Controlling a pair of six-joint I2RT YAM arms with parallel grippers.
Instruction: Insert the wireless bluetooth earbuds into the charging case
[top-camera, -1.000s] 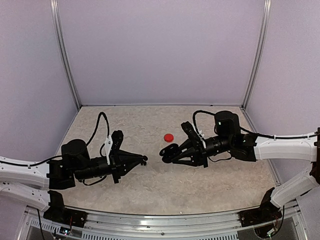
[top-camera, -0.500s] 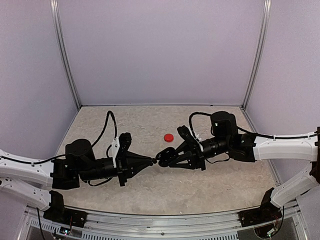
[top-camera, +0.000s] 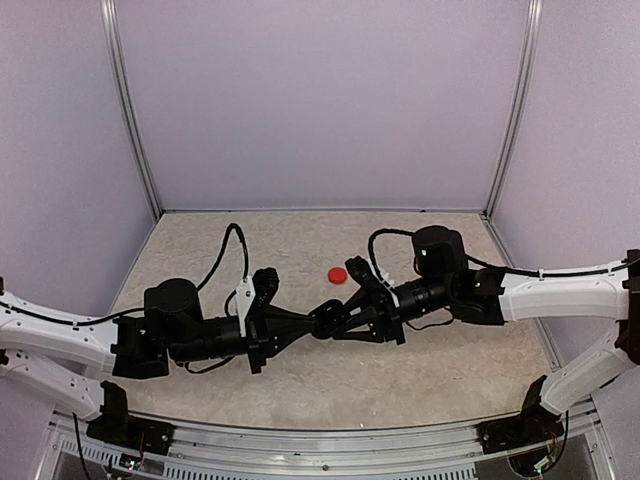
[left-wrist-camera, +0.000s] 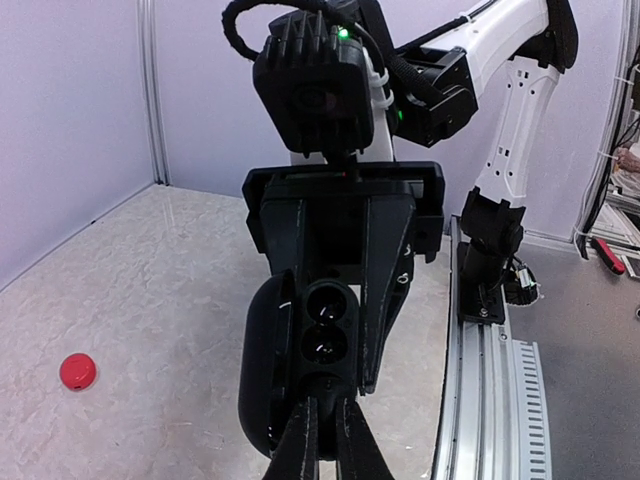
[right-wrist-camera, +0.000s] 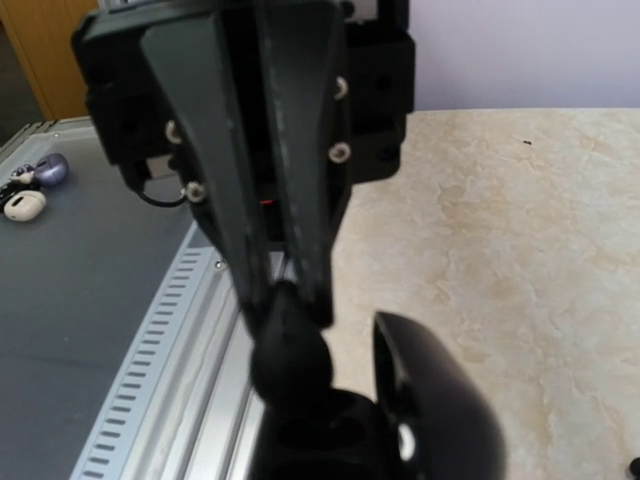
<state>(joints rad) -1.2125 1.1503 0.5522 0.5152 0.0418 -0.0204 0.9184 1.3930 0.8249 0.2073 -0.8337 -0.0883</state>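
This is a robotics lab test cell. A marble-patterned desk (top-camera: 300, 390) is boxed in on three sides by plain lilac panels (top-camera: 320, 100) on aluminium posts (top-camera: 130, 110). A slotted metal rail (top-camera: 320, 445) runs along the desk's near edge, where the cabled left arm (top-camera: 50, 335) and right arm (top-camera: 570, 290) are mounted.

Beige marbled table (top-camera: 190, 240) between plain lilac walls (top-camera: 320, 100)

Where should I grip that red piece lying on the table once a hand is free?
Probably come straight down from above and pinch the red piece across its rounded sides. It sits low and alone on the table, with open space all round it.
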